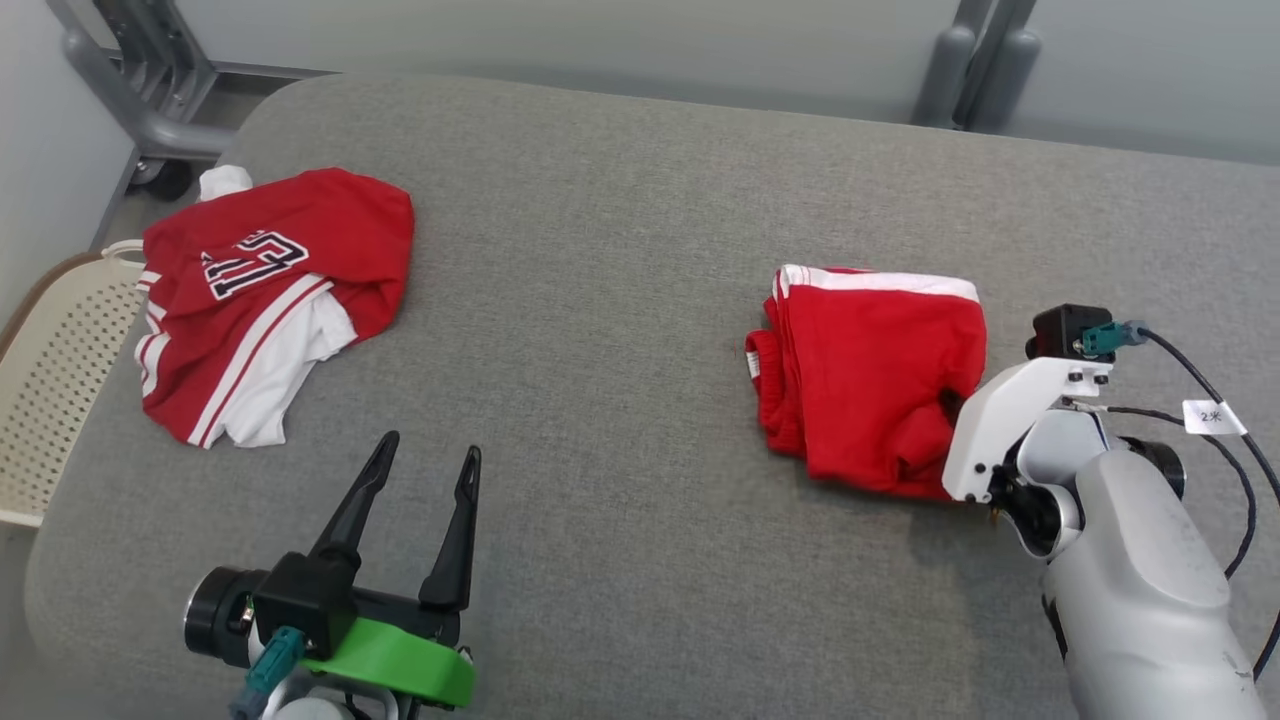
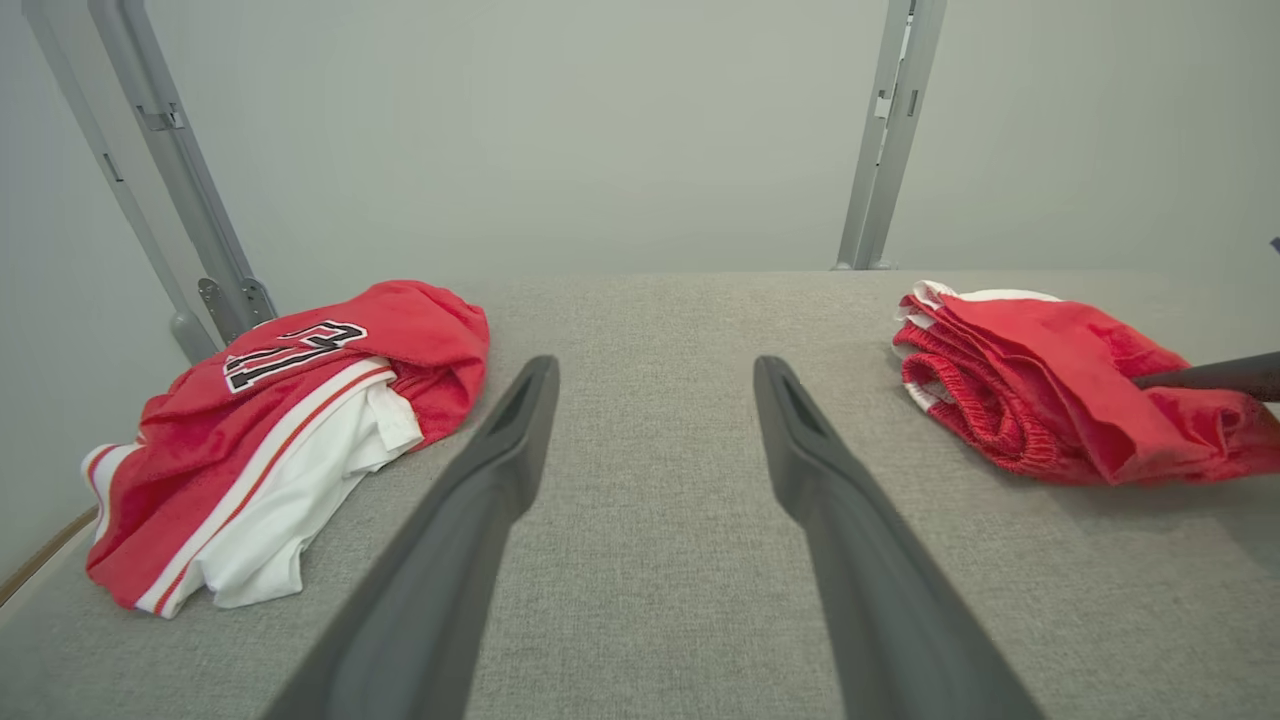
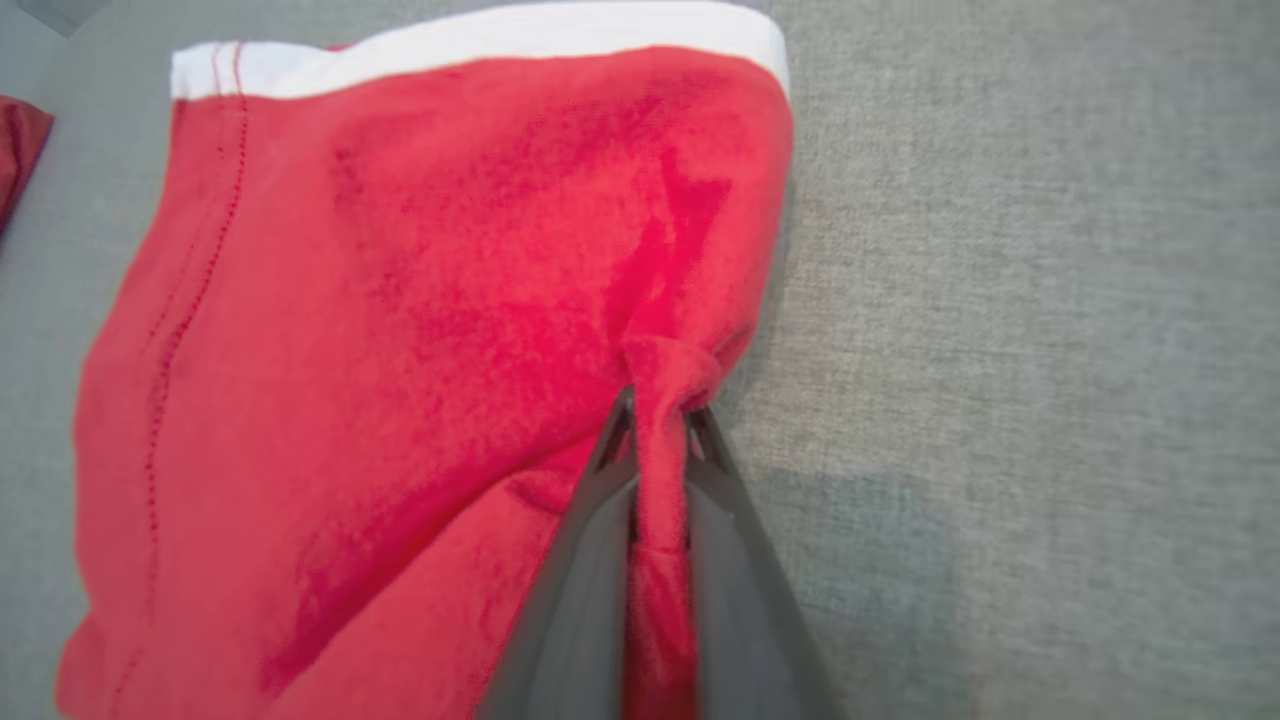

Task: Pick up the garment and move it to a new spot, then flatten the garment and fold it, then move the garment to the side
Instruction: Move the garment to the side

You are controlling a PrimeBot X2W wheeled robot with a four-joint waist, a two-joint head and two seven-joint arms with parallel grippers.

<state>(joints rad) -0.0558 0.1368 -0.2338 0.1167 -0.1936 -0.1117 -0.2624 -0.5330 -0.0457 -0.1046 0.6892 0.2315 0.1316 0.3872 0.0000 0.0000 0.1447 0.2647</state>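
Head view: a grey padded table takes up most of the picture. The red shorts, folded into a thick square with a white band along the far edge, lie on it at about 3 o'clock. A red and white jersey with a black number lies crumpled at about 10 o'clock, well apart from the shorts. A cream basket with small holes stands off the table's edge at 9 o'clock. The left gripper hovers at 7 o'clock, fingers spread wide and holding nothing. The right arm reaches in from 4 o'clock, its white wrist over the near right corner of the shorts, hiding the fingers.

Left wrist view: the left gripper's two fingers stand wide apart above bare table. The jersey lies at 9 o'clock and the shorts at 3 o'clock, where a dark finger of the other arm comes in from the edge and touches the red cloth.

Right wrist view: the right gripper is pinched narrowly on a bunched fold at the shorts' edge, red cloth squeezed between its fingers. The rest of the shorts spreads toward 10 o'clock, with grey table at 3 o'clock.
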